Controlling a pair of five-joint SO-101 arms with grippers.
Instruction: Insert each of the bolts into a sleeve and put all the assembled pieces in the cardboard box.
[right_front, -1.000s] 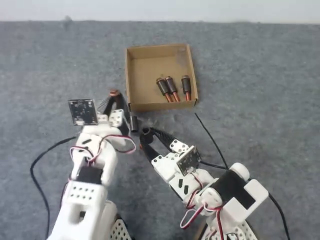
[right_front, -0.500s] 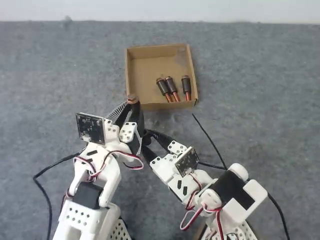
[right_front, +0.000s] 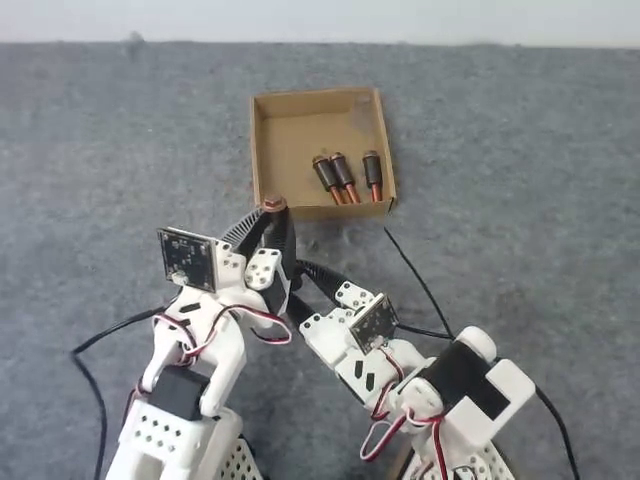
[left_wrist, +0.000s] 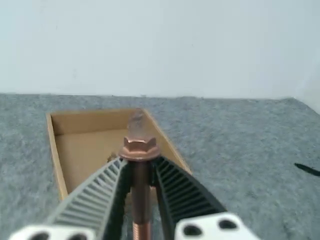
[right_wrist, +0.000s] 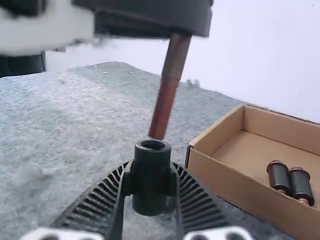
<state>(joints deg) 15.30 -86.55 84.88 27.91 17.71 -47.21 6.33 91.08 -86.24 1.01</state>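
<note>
The left arm's jaws are clenched on a copper-coloured bolt (left_wrist: 136, 172). It stands upright, with its hex head poking above the jaw tips and its lower threads cut off at the edge of the left wrist view. The right arm's jaws grasp a black sleeve (right_wrist: 151, 172), open end up, just off the near wall of the cardboard box (right_wrist: 235, 170). In the right wrist view the bolt's lower end hangs right at the sleeve's mouth; whether it touches the rim cannot be told. From above, the left arm (right_front: 190, 330) lies over the sleeve, which is hard to make out there. Three assembled pieces (right_front: 345, 176) lie side by side in the box's right half. The box sits on the grey table (right_front: 520, 180).
</note>
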